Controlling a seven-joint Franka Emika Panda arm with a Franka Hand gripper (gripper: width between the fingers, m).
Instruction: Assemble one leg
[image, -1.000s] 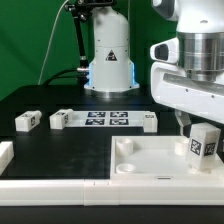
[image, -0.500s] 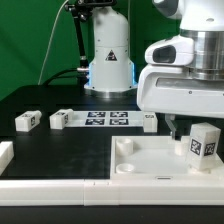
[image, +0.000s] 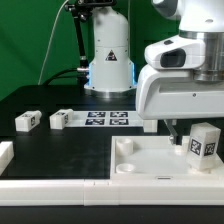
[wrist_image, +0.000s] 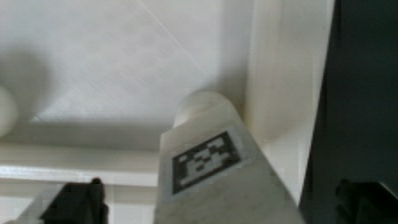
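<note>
Black tabletop (image: 60, 148) under a green backdrop (image: 25, 40) is carrying the lot.

- Item 1, the leg (image: 203, 143): it is standing upright on the white panel (image: 150, 168), at the corner nearest the exterior view's right, with its tag facing the camera. Whether it is sitting fully home in the corner socket cannot be told.
- Item 2, the gripper (wrist_image: 224, 201): it is hanging over that corner with its jaws spread wide. In the wrist view the two dark fingertips (wrist_image: 80, 203) are flanking the leg with clear space on both sides. It is gripping nothing and touching nothing that can be seen.
- Item 3, spare blocks (image: 27, 121): they are lying well apart from the panel, beside the marker board (image: 107, 119).

Hazards, as judged:
- A sideways drift of the arm while the fingers are straddling the leg would be knocking it over or levering it out of the socket.
- Closing off-centre would be letting one finger arrive first and push the block askew instead of clamping it square.
- Lifting away with a finger dragging on a face would be pulling a loosely seated leg up with it.
- Pressing down while the leg is tilted would be jamming it against the socket rim.
</note>
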